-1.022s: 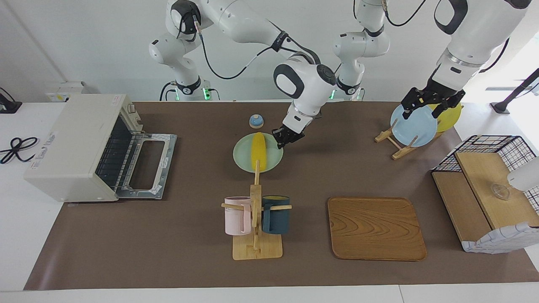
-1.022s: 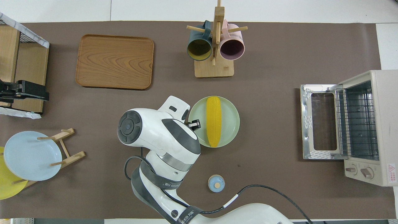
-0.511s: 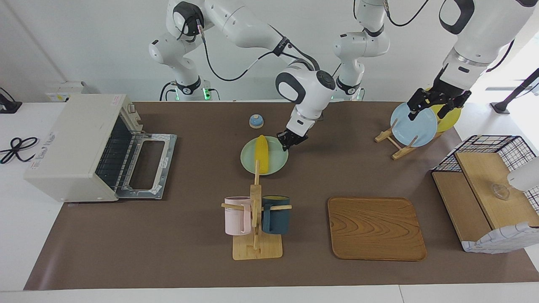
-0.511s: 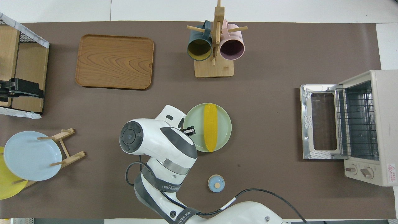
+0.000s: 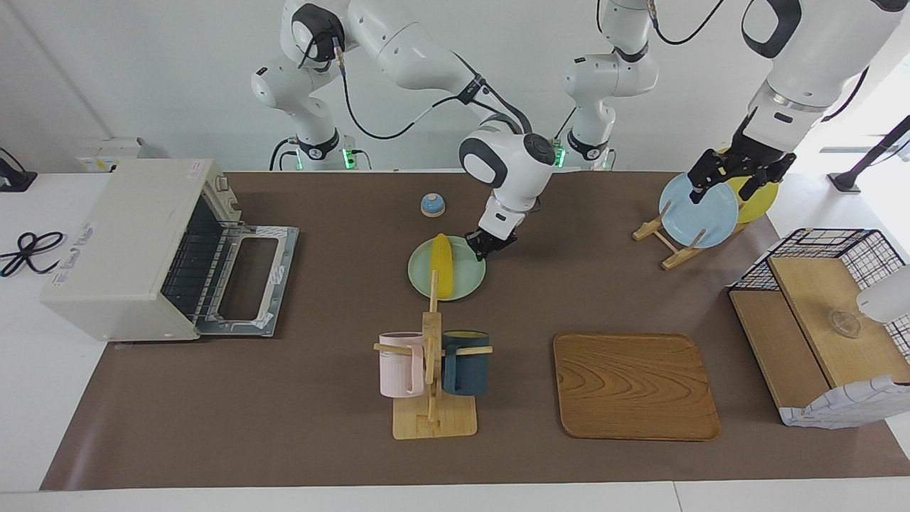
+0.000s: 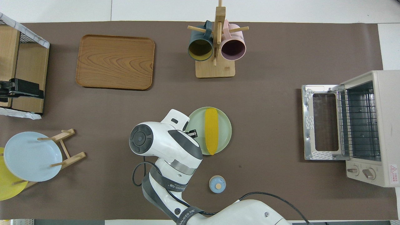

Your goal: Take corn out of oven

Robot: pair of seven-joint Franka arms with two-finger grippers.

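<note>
The corn lies on the green plate, well apart from the oven, whose door is open. A second earlier the plate was raised; it now rests on the table, nearer the oven than the left arm's end. The right gripper remains pinched narrow on the plate's rim. The left gripper stays above the blue plate, fingers spread wide, holding nothing.

Brown table, oven, plate, tray, perhaps bell
</note>
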